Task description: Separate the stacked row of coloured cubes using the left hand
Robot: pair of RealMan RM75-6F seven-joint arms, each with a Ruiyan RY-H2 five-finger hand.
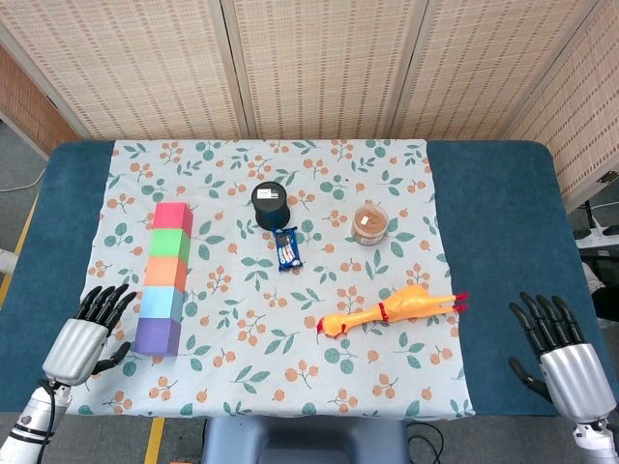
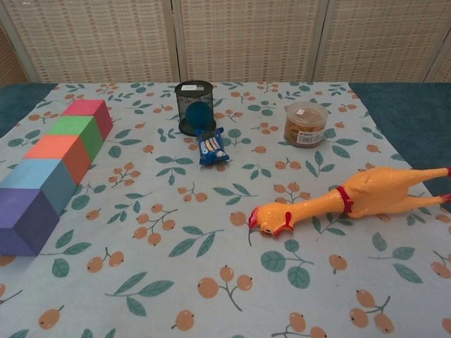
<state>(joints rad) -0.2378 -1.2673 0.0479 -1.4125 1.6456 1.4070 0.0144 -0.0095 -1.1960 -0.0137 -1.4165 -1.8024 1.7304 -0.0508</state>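
Left hand (image 1: 85, 340) rests at the near left edge of the surface (image 1: 498, 242), fingers spread, holding nothing. The row of cubes (image 1: 166, 278) lies just to its right and runs away from it, purple nearest, then blue, orange, green, pink, all touching. Right hand (image 1: 561, 353) sits far off at the opposite edge, fingers apart and empty, rubber chicken (image 1: 392, 308) between it and the cubes.

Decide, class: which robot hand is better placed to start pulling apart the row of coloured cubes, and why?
The left robot hand. It rests open just beside the purple foam cube at the near end of the row of coloured cubes, while the right robot hand sits across the table beyond the yellow rubber chicken.
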